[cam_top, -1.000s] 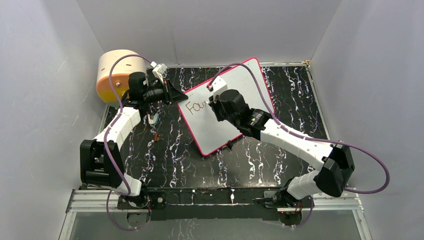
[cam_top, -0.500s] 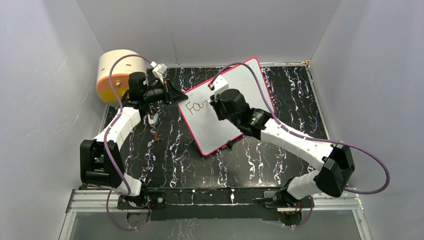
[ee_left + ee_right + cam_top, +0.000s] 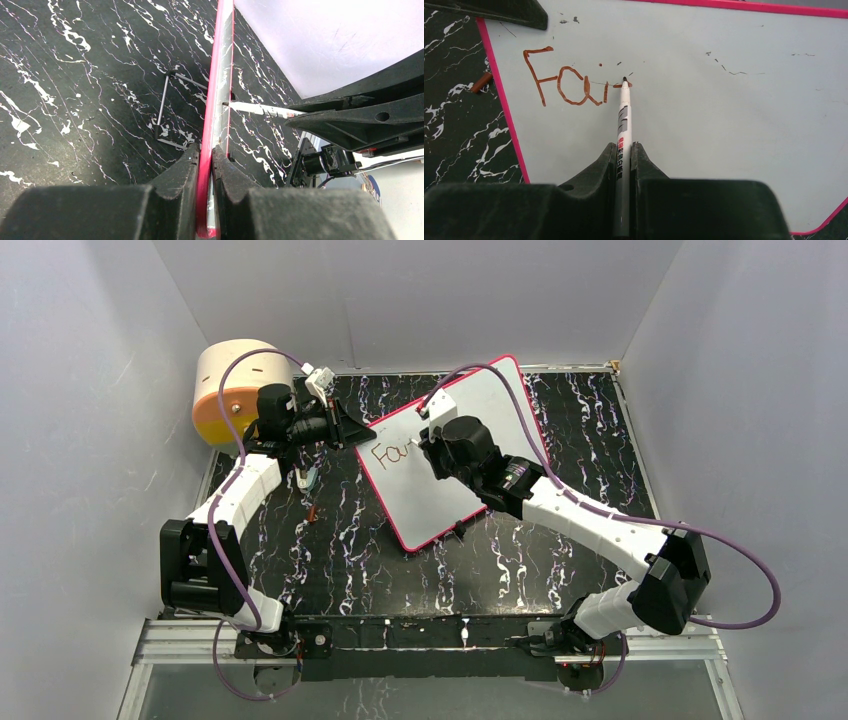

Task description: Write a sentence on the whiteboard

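Right wrist, marker (image 3: 623, 130) tip on whiteboard (image 3: 734, 130)

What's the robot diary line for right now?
left claw: shut on whiteboard frame | right claw: shut on marker | tip on whiteboard | sentence: Fai

Tan-and-orange drum (image 3: 232, 390) sits at the far-left corner of the black marbled tabletop (image 3: 340, 560). A small reddish-brown cap (image 3: 312, 511) lies toward the left edge, well apart from it.

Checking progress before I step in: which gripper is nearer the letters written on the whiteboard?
Right. The right gripper holds the marker with its tip at the letters; the left gripper clamps the whiteboard by its frame, off to one side.
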Tool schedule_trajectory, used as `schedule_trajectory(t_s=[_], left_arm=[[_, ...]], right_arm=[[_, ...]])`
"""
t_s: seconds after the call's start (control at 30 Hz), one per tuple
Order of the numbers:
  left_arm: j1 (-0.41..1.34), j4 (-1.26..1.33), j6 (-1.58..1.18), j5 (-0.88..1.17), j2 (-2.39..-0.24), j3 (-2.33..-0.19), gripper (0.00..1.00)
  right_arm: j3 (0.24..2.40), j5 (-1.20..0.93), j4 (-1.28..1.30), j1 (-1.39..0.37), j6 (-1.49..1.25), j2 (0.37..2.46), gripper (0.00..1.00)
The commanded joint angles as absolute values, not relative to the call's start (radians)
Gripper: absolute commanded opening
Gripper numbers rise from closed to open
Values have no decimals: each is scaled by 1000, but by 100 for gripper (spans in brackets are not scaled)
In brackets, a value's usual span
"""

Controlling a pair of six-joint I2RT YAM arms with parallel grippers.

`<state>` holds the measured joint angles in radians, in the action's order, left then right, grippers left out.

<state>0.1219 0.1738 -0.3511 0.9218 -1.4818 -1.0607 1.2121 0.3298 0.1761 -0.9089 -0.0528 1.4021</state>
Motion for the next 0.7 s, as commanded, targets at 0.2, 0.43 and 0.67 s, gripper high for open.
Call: schedule_trajectory(t_s=[0.2, 0.43, 0.67], left_arm=[[141, 97, -308, 866, -1497, -1065, 0], [141, 96, -309, 868, -1499, -1065, 0], [141, 95, -308, 866, -1499, -1065, 0]], right_arm=[[1261, 329, 100, -900, -53, 1402, 0], [1275, 321, 142, -898, -54, 1419, 0], [1277, 310, 215, -899, -57, 1415, 0]])
